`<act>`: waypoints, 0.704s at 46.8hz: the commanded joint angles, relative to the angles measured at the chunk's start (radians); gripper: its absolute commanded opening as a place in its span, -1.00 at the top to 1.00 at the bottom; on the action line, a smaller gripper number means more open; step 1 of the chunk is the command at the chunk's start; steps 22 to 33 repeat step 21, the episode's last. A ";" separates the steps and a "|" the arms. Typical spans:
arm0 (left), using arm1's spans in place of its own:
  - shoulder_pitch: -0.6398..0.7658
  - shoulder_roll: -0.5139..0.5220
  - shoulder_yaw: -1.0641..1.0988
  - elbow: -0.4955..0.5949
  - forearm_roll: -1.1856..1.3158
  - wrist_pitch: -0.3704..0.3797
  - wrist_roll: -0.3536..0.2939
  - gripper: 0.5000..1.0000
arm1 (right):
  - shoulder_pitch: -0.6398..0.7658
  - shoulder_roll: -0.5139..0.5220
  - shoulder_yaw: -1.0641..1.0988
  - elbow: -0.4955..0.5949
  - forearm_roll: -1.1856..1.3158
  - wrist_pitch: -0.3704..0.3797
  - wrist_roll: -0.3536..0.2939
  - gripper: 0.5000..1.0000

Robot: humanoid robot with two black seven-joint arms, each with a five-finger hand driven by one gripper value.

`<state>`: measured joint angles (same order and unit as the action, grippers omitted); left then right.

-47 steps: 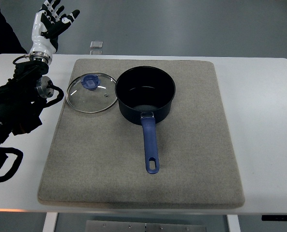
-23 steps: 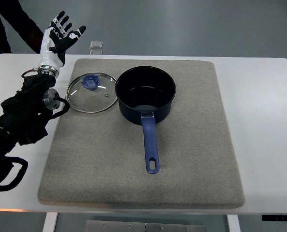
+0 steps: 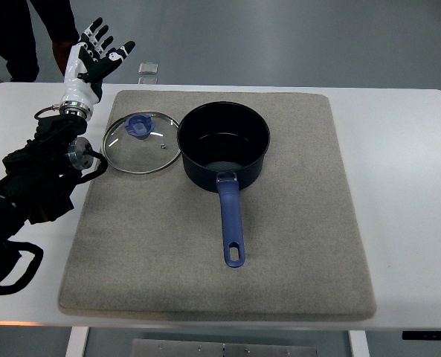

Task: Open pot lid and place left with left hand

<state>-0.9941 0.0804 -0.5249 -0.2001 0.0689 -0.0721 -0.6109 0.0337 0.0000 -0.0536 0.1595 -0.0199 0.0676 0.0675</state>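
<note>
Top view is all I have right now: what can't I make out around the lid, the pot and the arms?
- Right arm: not in the top view at all.
- Left arm: black covering hides its joints; the left edge cuts it off. The left hand itself shows clearly, raised off the round glass lid with blue knob.
- Dark blue saucepan: dark interior with glare; contents can't be judged.
- Small clear object beyond the grey mat: too small to identify.
</note>
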 commanded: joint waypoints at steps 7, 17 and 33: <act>-0.011 0.001 0.000 -0.004 -0.001 0.000 0.000 -0.75 | 0.000 0.000 0.009 0.000 0.002 0.001 0.000 -0.66; -0.015 -0.001 0.000 -0.012 0.000 0.000 0.000 -0.75 | 0.003 0.000 0.003 0.000 0.000 0.000 0.000 -0.66; -0.015 -0.002 0.000 -0.012 0.000 0.000 0.000 -0.75 | 0.002 0.000 0.008 -0.002 0.003 0.000 0.000 -0.67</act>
